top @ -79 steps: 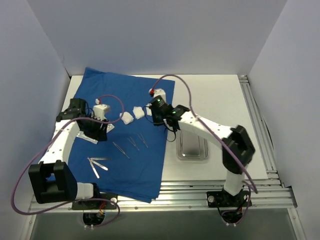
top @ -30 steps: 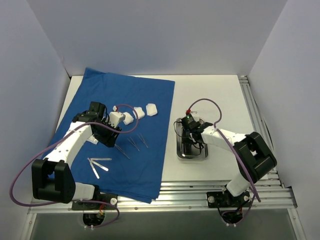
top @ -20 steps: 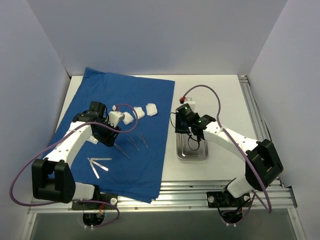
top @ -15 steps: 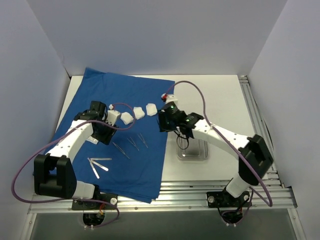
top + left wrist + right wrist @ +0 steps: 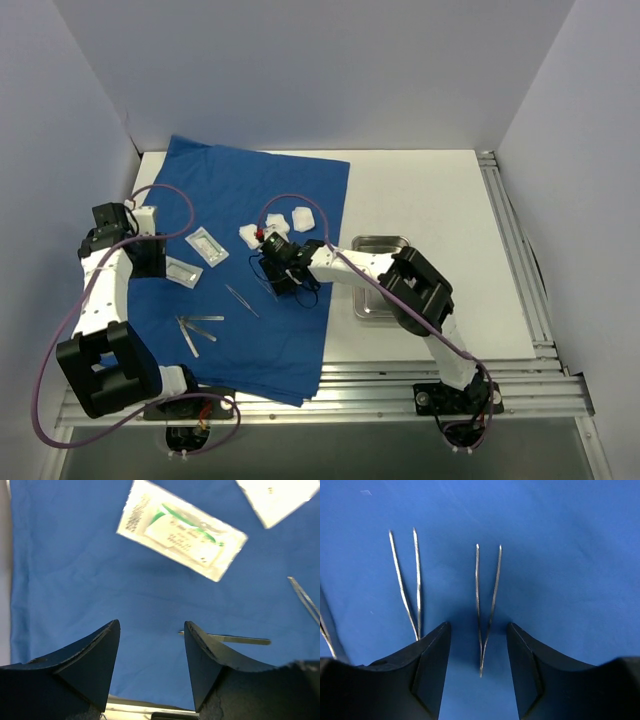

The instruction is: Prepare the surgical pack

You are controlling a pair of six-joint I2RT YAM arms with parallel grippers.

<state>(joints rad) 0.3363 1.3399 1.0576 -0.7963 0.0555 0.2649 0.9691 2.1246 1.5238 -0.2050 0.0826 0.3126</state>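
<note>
The royal-blue cloth [image 5: 240,180] lies spread on the left of the table. On it are three white gauze pads [image 5: 275,225], two flat packets [image 5: 207,245], and thin metal instruments [image 5: 196,328]. The steel tray [image 5: 383,243] sits on the bare table to the right of the cloth, partly under my right arm. My right gripper [image 5: 282,279] is open and low over the cloth. In the right wrist view its jaws [image 5: 478,626] straddle one pair of tweezers [image 5: 488,595], with a second pair [image 5: 405,580] to the left. My left gripper [image 5: 148,260] is open and empty at the cloth's left side.
In the left wrist view my gripper [image 5: 151,625] hangs over bare cloth. A green-printed packet [image 5: 182,530] lies ahead of it and a flat instrument [image 5: 235,639] to its right. White walls close in the table on three sides. Metal rails [image 5: 520,260] run along the right and near edges.
My right gripper has swung left from the tray to the tweezers on the cloth. My left arm has drawn back to the cloth's left side, uncovering the two packets.
</note>
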